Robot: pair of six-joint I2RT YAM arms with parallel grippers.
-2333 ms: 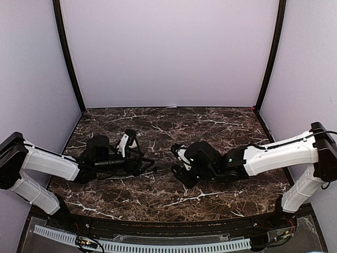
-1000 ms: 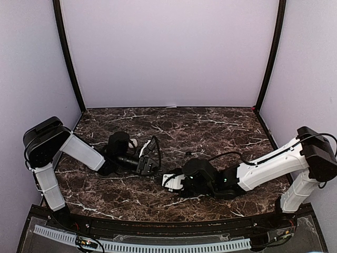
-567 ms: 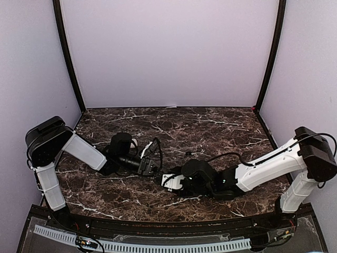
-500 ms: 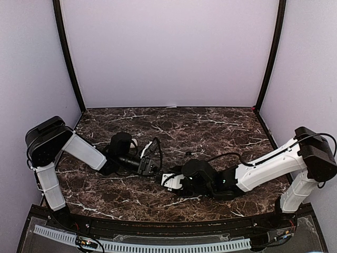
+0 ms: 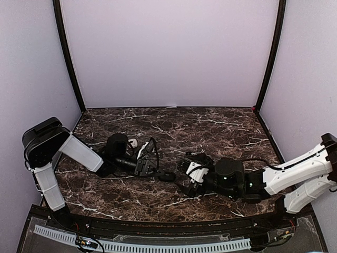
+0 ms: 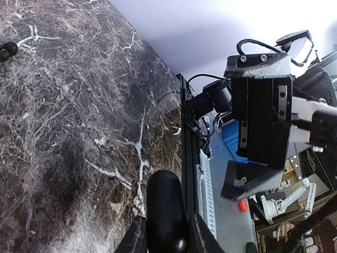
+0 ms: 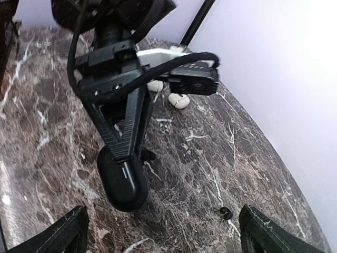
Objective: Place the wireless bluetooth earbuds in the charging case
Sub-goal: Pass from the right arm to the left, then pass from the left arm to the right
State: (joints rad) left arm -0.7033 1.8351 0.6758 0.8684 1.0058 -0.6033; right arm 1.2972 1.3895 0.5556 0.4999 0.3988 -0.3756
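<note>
**Black case pinched, earbuds loose on the marble**

The left gripper [image 7: 125, 155] is clamped on one end of the black charging case [image 7: 124, 182]. Its two tapered fingers meet on the shell at centre-left of the right wrist view. The right gripper [image 5: 187, 173] has its fingertips [image 7: 71, 229] spread wide at the bottom corners of that view, grasping nothing.

A black earbud [image 7: 225, 212] lies on the table [image 7: 210, 158] to the lower right of the case, apart from it. One also shows at the upper left edge of the left wrist view, and I cannot tell whether it is the same bud. Two white pebble-like pieces [image 7: 179, 100] sit beyond the left gripper; whether they are cases or buds is unclear.

The case looks smooth, rounded and glossy. Held by a narrow pinch at one end, it could pivot or slip out if the other arm presses on it. Its lid appears shut, so no bud can go in yet. The bud is tiny and dark against dark, white-veined polished stone, and broad matte fingers could easily nudge it away rather than catch it.
</note>
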